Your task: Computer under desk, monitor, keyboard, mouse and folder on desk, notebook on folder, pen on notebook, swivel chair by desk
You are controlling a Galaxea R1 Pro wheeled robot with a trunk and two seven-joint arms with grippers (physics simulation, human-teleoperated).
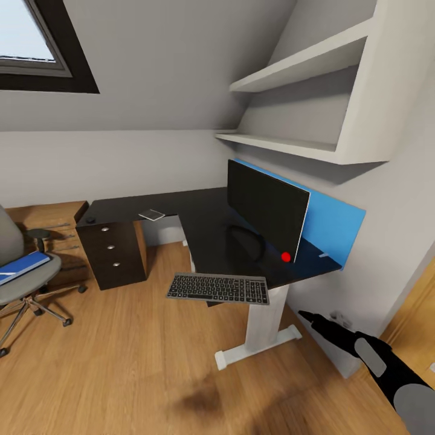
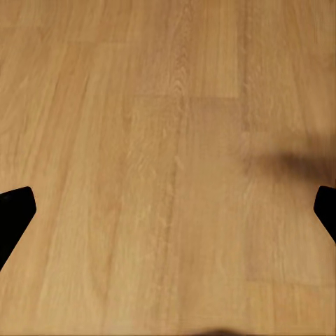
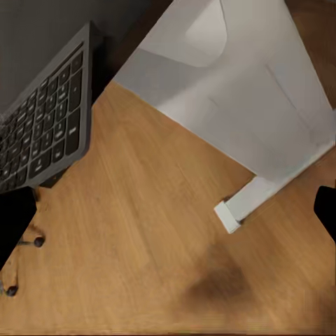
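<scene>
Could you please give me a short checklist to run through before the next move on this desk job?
1. Monitor on the desk: ok.
2. Keyboard fully on the desk: not ok, it overhangs the front edge.
3. Folder on the desk: not ok, it lies on the swivel chair.
4. Right gripper empty: ok.
5. Left gripper empty: ok, fingertips apart over bare floor.

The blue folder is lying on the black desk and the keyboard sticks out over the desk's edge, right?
Not quite. The head view shows the blue folder lying on the swivel chair's seat, not on the desk. The rest is right: the keyboard does stick out over the desk's front edge.
</scene>
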